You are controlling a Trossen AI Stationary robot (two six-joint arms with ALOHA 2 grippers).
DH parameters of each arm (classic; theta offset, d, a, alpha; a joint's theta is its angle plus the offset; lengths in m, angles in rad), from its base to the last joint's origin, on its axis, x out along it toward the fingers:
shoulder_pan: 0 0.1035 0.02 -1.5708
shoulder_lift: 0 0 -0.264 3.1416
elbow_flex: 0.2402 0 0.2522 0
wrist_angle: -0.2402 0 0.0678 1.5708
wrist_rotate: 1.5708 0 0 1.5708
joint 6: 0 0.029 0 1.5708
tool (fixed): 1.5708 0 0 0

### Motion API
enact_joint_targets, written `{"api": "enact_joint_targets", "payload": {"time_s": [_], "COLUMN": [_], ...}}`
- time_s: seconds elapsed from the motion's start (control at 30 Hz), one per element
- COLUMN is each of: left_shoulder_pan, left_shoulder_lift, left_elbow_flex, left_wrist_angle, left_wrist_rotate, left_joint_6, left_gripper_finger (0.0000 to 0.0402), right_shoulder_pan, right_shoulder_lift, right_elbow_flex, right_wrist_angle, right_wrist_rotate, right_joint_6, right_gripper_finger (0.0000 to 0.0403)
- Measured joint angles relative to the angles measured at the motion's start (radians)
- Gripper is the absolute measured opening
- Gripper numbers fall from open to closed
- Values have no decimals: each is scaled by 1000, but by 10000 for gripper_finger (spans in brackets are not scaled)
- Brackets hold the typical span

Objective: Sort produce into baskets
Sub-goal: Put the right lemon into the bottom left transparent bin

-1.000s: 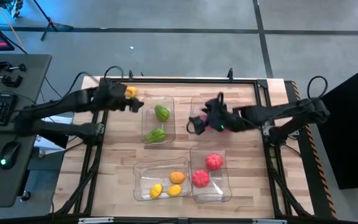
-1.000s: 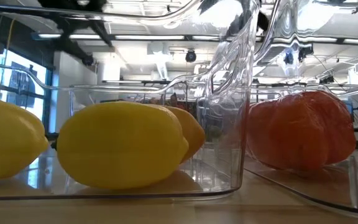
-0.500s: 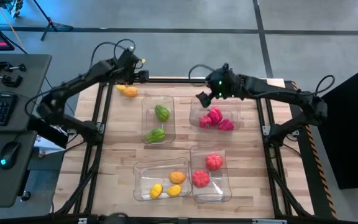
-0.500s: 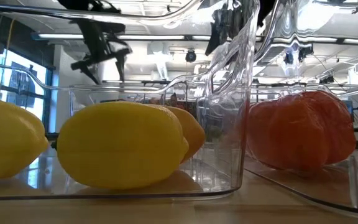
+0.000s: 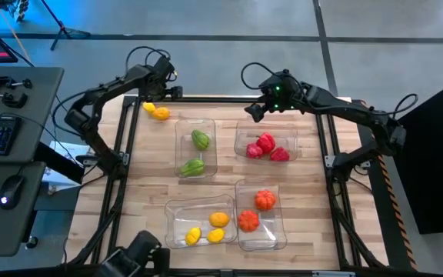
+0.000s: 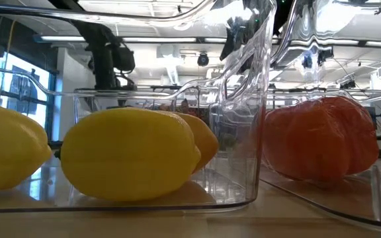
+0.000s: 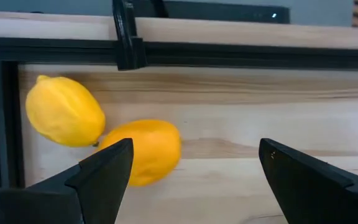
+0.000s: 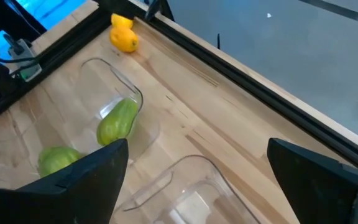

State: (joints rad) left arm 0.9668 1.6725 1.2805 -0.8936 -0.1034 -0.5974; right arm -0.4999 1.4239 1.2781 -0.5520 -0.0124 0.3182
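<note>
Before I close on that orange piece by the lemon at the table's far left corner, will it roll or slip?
Probably apt to roll: the orange piece looks rounded and smooth, lying loose on bare wood. A nudge would likely shift the lemon too, since they touch. The left gripper has its jaws open near it.

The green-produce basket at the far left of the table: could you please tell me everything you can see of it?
The green-produce basket is a clear, see-through plastic bin, rectangular with rounded corners, lying flat on the wooden table with its long side running front to back. It holds two green pieces, one toward the far end and one toward the near end, apart from each other. Neither end effector touches it. Two yellow-orange pieces lie outside it, near the table's far-left corner.
</note>
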Motion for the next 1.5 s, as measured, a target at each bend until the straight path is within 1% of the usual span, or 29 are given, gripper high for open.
{"api": "enact_joint_targets", "payload": {"time_s": [0.2, 0.47, 0.7, 0.87, 1.07, 1.2, 1.33, 1.5], "left_shoulder_pan": [29, 30, 42, 42, 34, 25, 8, -4], "left_shoulder_lift": [53, 106, 148, 163, 165, 164, 164, 164], "left_elbow_flex": [0, 0, 0, 0, 0, 0, -17, -46], "left_wrist_angle": [-26, -35, -34, -31, -81, -98, -97, -78], "left_wrist_rotate": [41, 42, 39, 14, 21, 19, -14, -29], "left_joint_6": [89, 183, 226, 297, 346, 430, 524, 547], "left_gripper_finger": [335, 335, 335, 335, 335, 335, 335, 335], "right_shoulder_pan": [3, 3, 3, 3, 3, 3, 3, 3], "right_shoulder_lift": [0, 0, 0, 0, 0, 0, 0, 0], "right_elbow_flex": [0, 0, 0, 0, 0, 0, 0, 0], "right_wrist_angle": [32, 48, 49, 49, 49, 49, 49, 49], "right_wrist_rotate": [0, 0, 1, 1, 1, 1, 1, 1], "right_joint_6": [24, 67, 71, 93, 93, 93, 93, 93], "right_gripper_finger": [376, 376, 376, 376, 376, 376, 376, 376]}}
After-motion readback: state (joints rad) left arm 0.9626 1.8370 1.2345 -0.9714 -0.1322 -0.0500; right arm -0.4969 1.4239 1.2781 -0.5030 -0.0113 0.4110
